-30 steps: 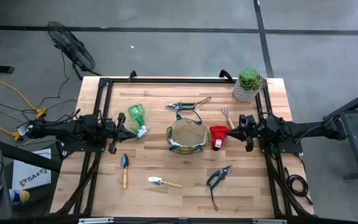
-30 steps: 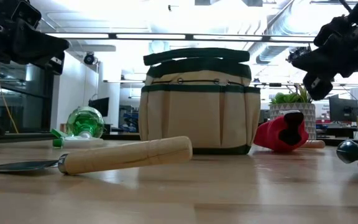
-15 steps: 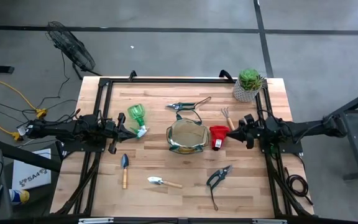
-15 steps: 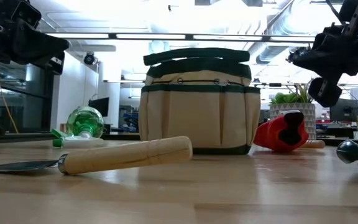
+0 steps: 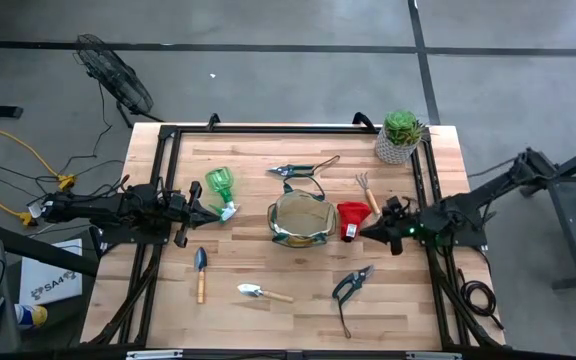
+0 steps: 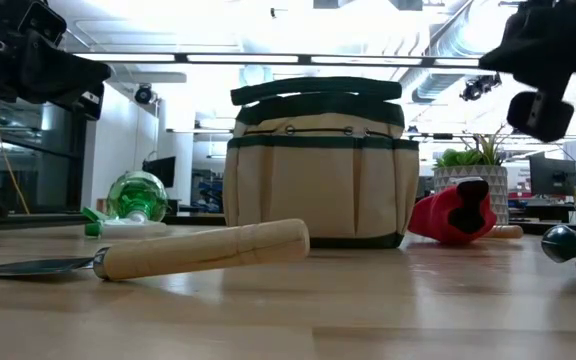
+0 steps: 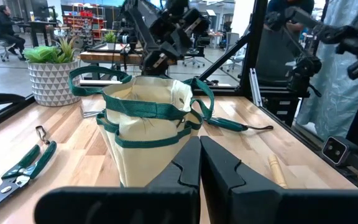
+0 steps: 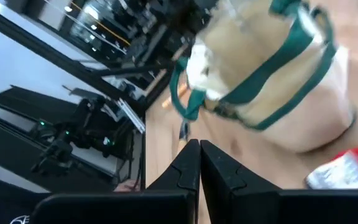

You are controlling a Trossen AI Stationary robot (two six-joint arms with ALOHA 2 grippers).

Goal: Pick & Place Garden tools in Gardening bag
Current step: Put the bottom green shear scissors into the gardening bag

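Observation:
The tan gardening bag (image 5: 301, 220) with green trim stands upright at the table's middle, mouth open; it also shows in the left wrist view (image 7: 148, 134). A red item (image 5: 352, 218) lies just right of it. My right gripper (image 5: 365, 232) is shut and empty, raised above the table beside the red item. My left gripper (image 5: 213, 208) is shut and empty, raised beside the green spray bottle (image 5: 221, 190), which lies on its side. Shears (image 5: 298, 170), a hand rake (image 5: 366, 188), two trowels (image 5: 200, 270) (image 5: 263, 293) and pruners (image 5: 351, 285) lie flat on the table.
A green succulent in a pale pot (image 5: 400, 136) stands at the far right corner. A black frame (image 5: 168, 135) runs along the table's far, left and right edges. Bare wood shows at the near left and near right of the table.
My right gripper has risen and gone a little toward the table's near edge, its arm swinging about behind it; it stays shut. Nothing on the table has moved.

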